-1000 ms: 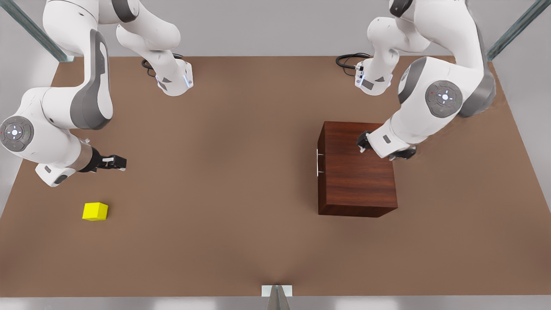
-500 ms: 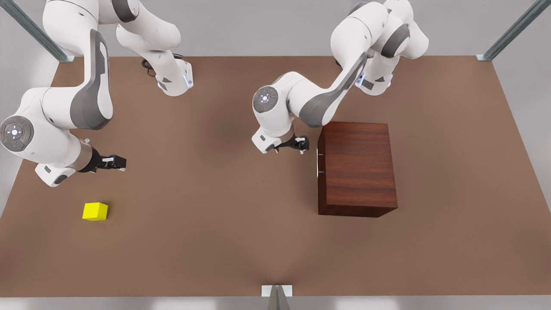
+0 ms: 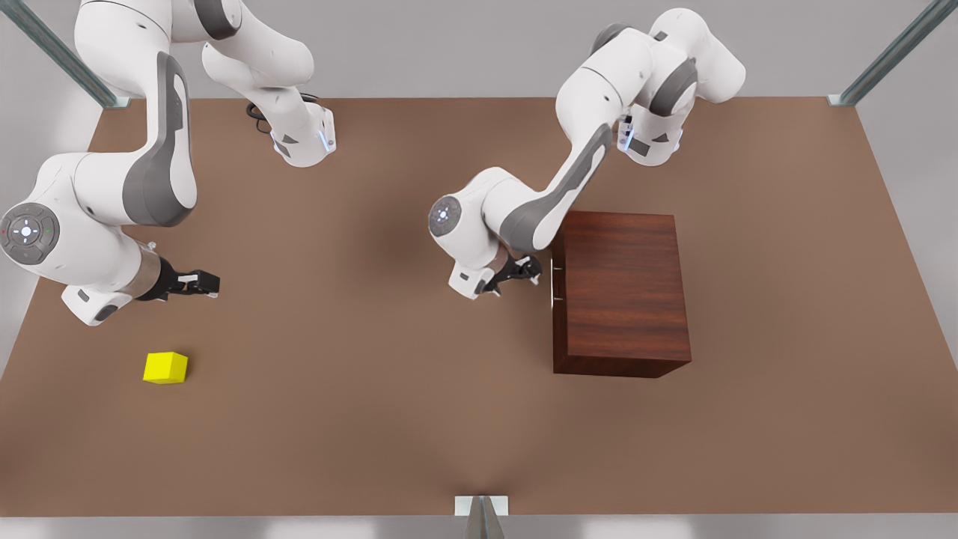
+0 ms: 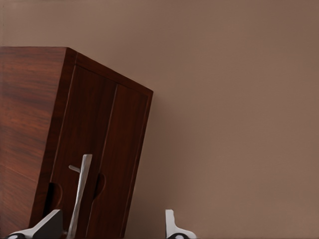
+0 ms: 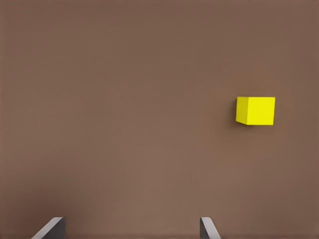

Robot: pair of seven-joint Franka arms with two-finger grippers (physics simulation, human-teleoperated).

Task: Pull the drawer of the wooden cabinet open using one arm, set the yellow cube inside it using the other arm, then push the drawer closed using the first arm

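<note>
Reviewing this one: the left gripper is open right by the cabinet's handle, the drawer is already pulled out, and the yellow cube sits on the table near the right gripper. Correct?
Not quite: the drawer is not pulled out. The left wrist view shows its front flush with the wooden cabinet. The rest holds: the left gripper is open by the handle, and the yellow cube sits on the table near the right gripper.

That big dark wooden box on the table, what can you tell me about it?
The boxy dark reddish-brown wooden cabinet stands upright on the brown table, toward the front view's right, with horizontal wood grain across its top. Its drawer looks fully shut, flush with the front. A slim silver bar handle sits on that front panel, facing the front view's left. The left gripper hovers open just in front of the handle, one fingertip beside the bar; nothing grips it yet.
</note>
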